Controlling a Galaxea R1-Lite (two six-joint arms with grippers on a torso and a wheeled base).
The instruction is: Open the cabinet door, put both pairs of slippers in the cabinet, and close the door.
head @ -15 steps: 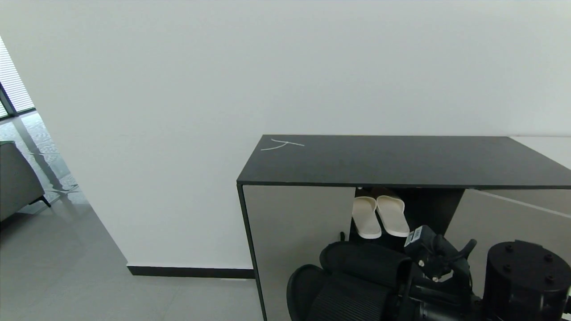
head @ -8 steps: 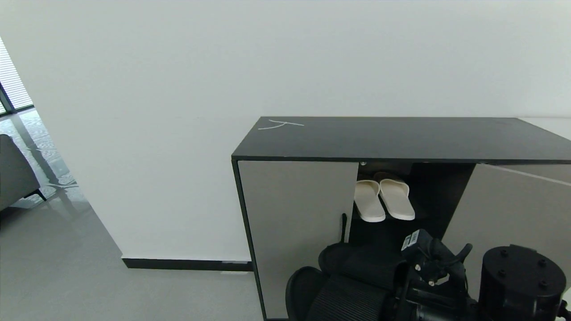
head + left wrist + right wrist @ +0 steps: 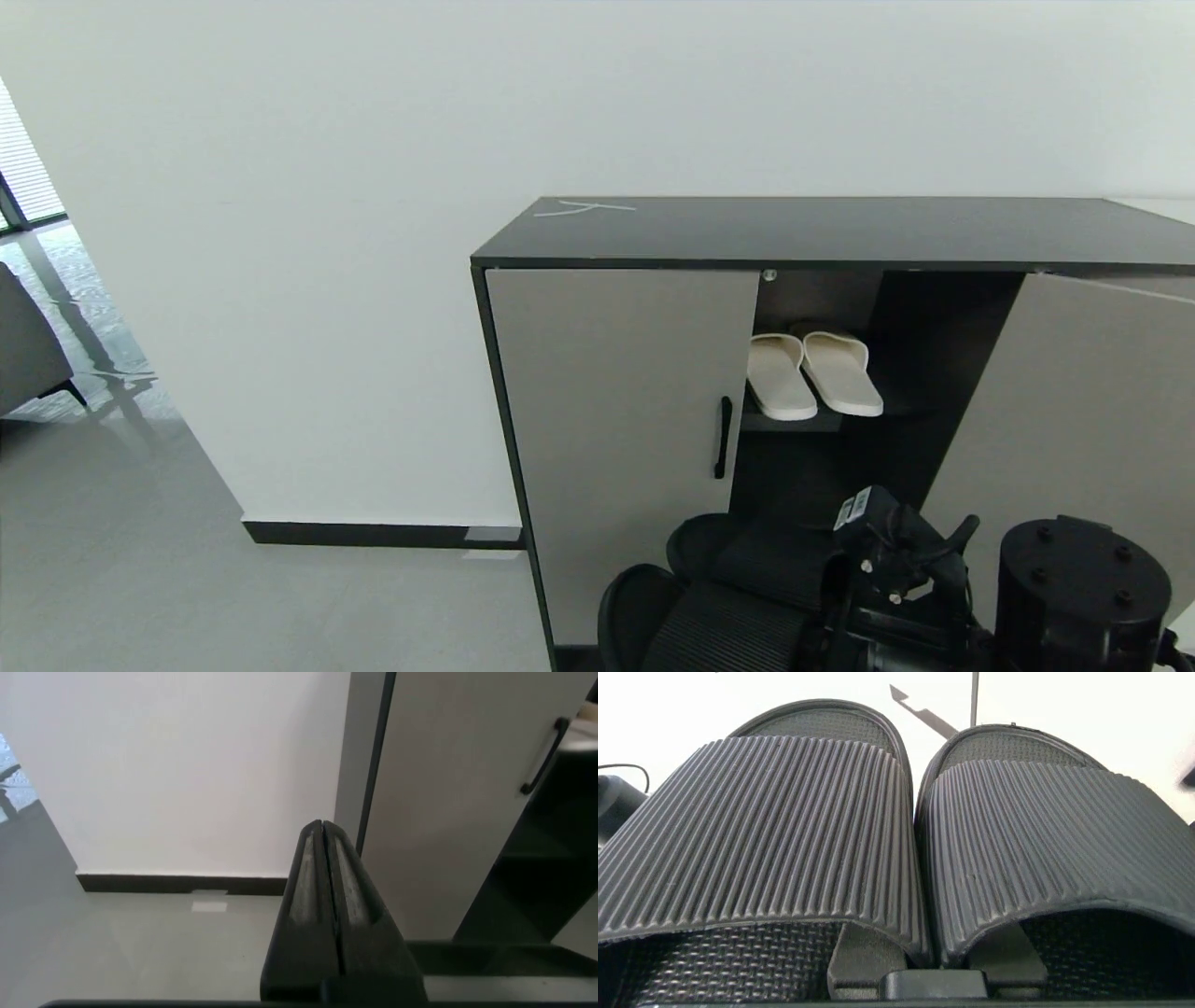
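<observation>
Black slippers (image 3: 738,616) are pinched side by side by the right gripper (image 3: 924,957), long axes and toes directed leftward; the left gripper (image 3: 321,845) is pressed together.

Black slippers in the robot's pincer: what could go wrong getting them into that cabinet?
The right pincer grips both black slippers at once, so one might slip free. The gap between the shut left door and the open right door looks narrow, so the pair may snag an edge. The upper shelf already holds white slippers, which could be knocked.
</observation>
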